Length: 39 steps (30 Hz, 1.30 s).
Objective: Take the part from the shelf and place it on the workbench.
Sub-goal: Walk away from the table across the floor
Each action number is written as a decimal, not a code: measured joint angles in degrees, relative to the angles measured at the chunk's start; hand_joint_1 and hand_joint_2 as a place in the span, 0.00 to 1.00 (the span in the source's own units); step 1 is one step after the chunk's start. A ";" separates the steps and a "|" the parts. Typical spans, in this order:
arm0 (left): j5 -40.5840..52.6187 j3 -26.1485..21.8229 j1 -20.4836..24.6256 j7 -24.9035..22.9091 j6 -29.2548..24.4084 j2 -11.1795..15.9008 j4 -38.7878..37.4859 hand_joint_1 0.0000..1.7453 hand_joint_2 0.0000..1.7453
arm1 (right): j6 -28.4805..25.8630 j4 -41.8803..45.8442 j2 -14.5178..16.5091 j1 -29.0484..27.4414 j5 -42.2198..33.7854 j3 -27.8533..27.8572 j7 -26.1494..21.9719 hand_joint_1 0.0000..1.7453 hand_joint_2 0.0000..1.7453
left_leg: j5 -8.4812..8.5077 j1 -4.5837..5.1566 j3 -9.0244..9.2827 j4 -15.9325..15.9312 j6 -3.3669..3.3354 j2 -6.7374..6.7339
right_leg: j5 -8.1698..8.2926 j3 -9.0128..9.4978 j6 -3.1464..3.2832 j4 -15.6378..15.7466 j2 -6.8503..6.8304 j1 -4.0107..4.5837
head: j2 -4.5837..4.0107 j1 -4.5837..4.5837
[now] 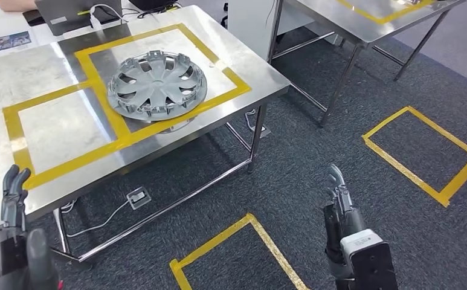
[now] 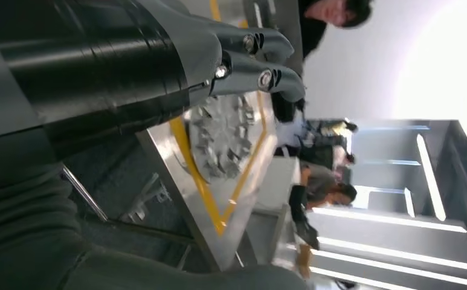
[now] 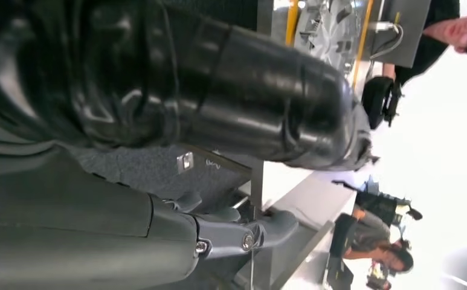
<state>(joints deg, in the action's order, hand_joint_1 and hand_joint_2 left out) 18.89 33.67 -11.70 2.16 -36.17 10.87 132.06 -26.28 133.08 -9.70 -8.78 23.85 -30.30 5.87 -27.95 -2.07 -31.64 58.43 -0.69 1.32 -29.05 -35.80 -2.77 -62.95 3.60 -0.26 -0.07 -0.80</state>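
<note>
The part (image 1: 157,84) lies flat on the bench (image 1: 49,66), ahead of both hands; left hand (image 1: 13,196) nearer, right hand (image 1: 339,193) farther; both hold nothing, fingers loosely extended.

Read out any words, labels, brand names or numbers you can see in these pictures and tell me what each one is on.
No text can be read in any view.
White label on the right wrist's cover: a line of print, too small to read.
Printed sheet at the table's far left corner: pictures and print, too blurred to read.
Wheel cover on the workbench: no legible brand or number.
</note>
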 joint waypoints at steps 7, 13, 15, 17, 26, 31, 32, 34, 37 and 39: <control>0.39 0.04 0.18 1.06 0.67 0.03 0.02 0.00 0.00 | -0.17 -0.14 0.00 0.10 -0.87 0.05 -0.09 0.00 0.00 | -0.52 0.20 0.37 -0.06 -0.07 -5.58 | 0.89 -1.91 -0.74 -3.40 -4.96 -0.63 | 0.00 -1.63; -4.74 0.05 0.52 3.16 2.90 0.05 -0.07 0.00 0.00 | -0.47 -0.11 0.01 0.06 -1.96 0.37 -0.38 0.00 0.00 | -1.21 0.52 1.15 -0.26 1.72 -7.88 | 2.79 2.07 1.81 4.98 -5.98 0.39 | 0.00 -1.72; -7.24 0.09 0.55 6.08 3.46 0.10 -0.06 0.00 0.00 | -0.47 -0.11 0.03 0.06 -2.82 0.39 -0.63 0.00 0.00 | -3.19 0.39 0.22 2.49 2.03 -5.19 | 3.33 3.13 2.66 5.76 -4.71 0.12 | 0.00 -1.25; -7.85 0.15 0.42 7.92 3.60 0.18 -0.02 0.00 0.00 | -0.47 -0.16 0.09 0.18 -3.68 0.40 -0.89 0.00 0.00 | -6.53 0.43 -3.17 9.72 2.05 -2.26 | 3.59 3.22 3.12 5.88 -3.36 0.07 | 0.00 -0.41; -7.47 0.21 0.21 8.97 3.44 0.36 0.14 0.00 0.00 | -0.49 -0.61 0.17 0.24 -4.72 0.44 -1.24 0.00 0.00 | -0.20 0.28 -0.94 0.68 1.00 4.21 | 2.87 1.83 1.70 4.12 4.00 -0.09 | 0.00 1.27; -2.82 0.19 -0.09 7.93 3.23 0.32 0.66 0.00 0.00 | -0.90 -0.68 0.17 0.11 -6.72 0.62 -2.70 0.00 0.00 | 0.15 0.25 0.15 -0.43 -0.30 0.26 | 0.09 -1.79 0.12 -1.25 0.17 -0.23 | 0.00 0.31; -2.14 0.17 -0.27 7.31 3.25 0.29 0.73 0.00 0.00 | -1.02 -0.75 0.17 0.11 -7.20 0.67 -3.02 0.00 0.00 | 0.04 0.36 0.20 -0.47 -0.46 -0.65 | -1.82 -3.72 -0.13 -5.01 -1.67 -0.25 | 0.00 -0.08; -1.91 0.13 -0.52 6.48 3.25 0.25 0.76 0.00 0.00 | -1.18 -1.00 0.17 0.04 -8.17 0.72 -3.43 0.00 0.00 | -0.18 0.54 0.22 -0.46 -0.59 -2.51 | -4.20 -6.82 -0.48 -11.08 -3.02 -0.49 | 0.00 -0.46; -3.71 -0.11 -0.56 6.53 3.22 0.13 0.66 0.00 0.00 | -1.41 -1.30 0.17 -0.12 -9.84 0.85 -4.13 0.00 0.00 | -0.55 0.66 0.51 -0.45 -0.45 -4.98 | -0.75 -3.79 -0.27 -5.67 -4.18 -0.49 | 0.00 -0.96; -5.21 -0.42 -0.57 6.97 3.40 0.02 0.47 0.00 0.00 | -1.50 -1.38 0.18 -0.18 -10.81 1.07 -4.80 0.00 0.00 | -0.86 0.86 0.95 -0.50 -0.10 -6.22 | 2.02 0.25 0.43 1.98 -6.52 -0.09 | 0.00 -1.20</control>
<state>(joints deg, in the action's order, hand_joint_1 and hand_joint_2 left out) 13.69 33.25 -12.27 9.13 -32.76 10.89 132.53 -27.77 131.69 -9.52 -8.96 13.04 -29.23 1.07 -28.81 -1.21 -30.69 57.93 -0.79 -4.90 -27.03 -35.54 -2.34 -60.97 -2.92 -0.35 -0.07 -2.00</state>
